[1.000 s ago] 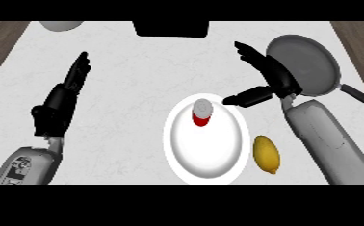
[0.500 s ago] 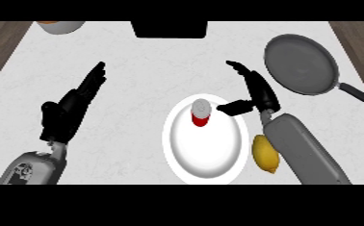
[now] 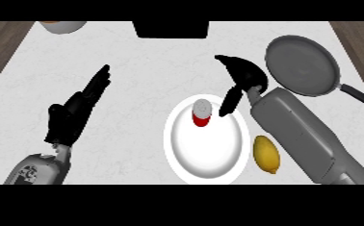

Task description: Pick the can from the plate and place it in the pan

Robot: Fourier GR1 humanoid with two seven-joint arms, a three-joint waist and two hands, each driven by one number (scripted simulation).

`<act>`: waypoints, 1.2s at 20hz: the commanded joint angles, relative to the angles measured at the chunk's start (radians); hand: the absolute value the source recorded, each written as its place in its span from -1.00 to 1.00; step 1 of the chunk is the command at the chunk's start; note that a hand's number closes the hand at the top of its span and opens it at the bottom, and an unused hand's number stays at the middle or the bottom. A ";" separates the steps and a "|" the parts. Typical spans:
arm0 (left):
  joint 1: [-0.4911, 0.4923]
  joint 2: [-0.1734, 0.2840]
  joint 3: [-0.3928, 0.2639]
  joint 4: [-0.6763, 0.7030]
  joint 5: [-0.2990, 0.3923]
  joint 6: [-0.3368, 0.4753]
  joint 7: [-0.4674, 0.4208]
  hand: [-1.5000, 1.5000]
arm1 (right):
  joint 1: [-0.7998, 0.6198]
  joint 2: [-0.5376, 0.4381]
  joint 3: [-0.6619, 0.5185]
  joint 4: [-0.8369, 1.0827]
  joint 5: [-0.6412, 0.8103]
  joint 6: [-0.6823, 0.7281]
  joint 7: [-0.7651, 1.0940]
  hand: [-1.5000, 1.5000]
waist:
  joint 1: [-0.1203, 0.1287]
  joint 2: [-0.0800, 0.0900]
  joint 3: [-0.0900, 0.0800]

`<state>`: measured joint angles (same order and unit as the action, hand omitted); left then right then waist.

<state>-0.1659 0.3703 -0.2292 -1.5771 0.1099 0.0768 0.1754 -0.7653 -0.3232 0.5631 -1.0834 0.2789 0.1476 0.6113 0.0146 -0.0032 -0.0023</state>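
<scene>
White marble-look counter (image 3: 156, 71), 1 white plate (image 3: 207, 153) low centre. Red can (image 3: 202, 113) with a silver top stands upright on the plate's upper part, not in the pan. Grey pan (image 3: 302, 65) sits upper right, handle running off toward the right edge, well apart from the plate.

Right hand (image 3: 241, 76) is over the counter between pan and plate, just beside the can on its right; fingers curled together, thumb pointing down toward the can, nothing grasped (can't tell if the thumb tip touches it).

Left hand (image 3: 74, 109) is at the left, fingers straight and pointing up-right, holding nothing.

Yellow lemon (image 3: 266, 154) lies just right of the plate, beside the right forearm. Dark box (image 3: 171, 29) at top centre, bowl (image 3: 62, 25) with an orange inside at top left.
</scene>
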 commanded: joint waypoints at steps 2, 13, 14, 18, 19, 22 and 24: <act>-0.013 0.010 0.015 0.001 0.014 -0.025 0.014 0.00 | -0.153 0.046 0.028 0.073 -0.077 0.312 0.200 -1.00 | 0.012 0.003 0.000; 0.027 -0.021 0.008 -0.031 -0.028 -0.019 0.011 0.00 | -0.295 0.259 -0.017 0.273 -0.152 0.474 0.406 -1.00 | 0.003 0.004 0.002; -0.015 0.005 0.048 -0.045 0.013 -0.044 0.070 0.00 | -0.286 0.278 -0.018 0.238 -0.167 0.475 0.470 -1.00 | -0.005 0.001 0.002; -0.044 -0.018 0.058 0.021 -0.001 -0.050 0.026 0.00 | -0.258 0.285 0.023 0.235 -0.121 0.462 0.474 -1.00 | -0.015 0.003 0.002; -0.006 -0.043 0.041 0.026 -0.036 -0.011 0.010 0.00 | -0.218 0.284 0.028 0.163 -0.126 0.451 0.527 -1.00 | -0.023 -0.002 0.002; 0.003 -0.040 0.028 -0.009 -0.028 -0.044 0.044 0.00 | -0.225 0.282 0.050 0.249 -0.072 0.464 0.442 -1.00 | -0.011 0.003 0.002; 0.057 -0.025 0.045 -0.025 -0.048 -0.039 -0.007 0.00 | -0.231 0.215 0.005 0.213 -0.097 0.527 0.455 -1.00 | -0.014 0.000 0.002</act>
<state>-0.1475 0.3436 -0.1885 -1.5915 0.0788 0.0427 0.1928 -0.9955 -0.0702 0.5868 -0.8517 0.1795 0.5805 0.9608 0.0039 -0.0018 -0.0004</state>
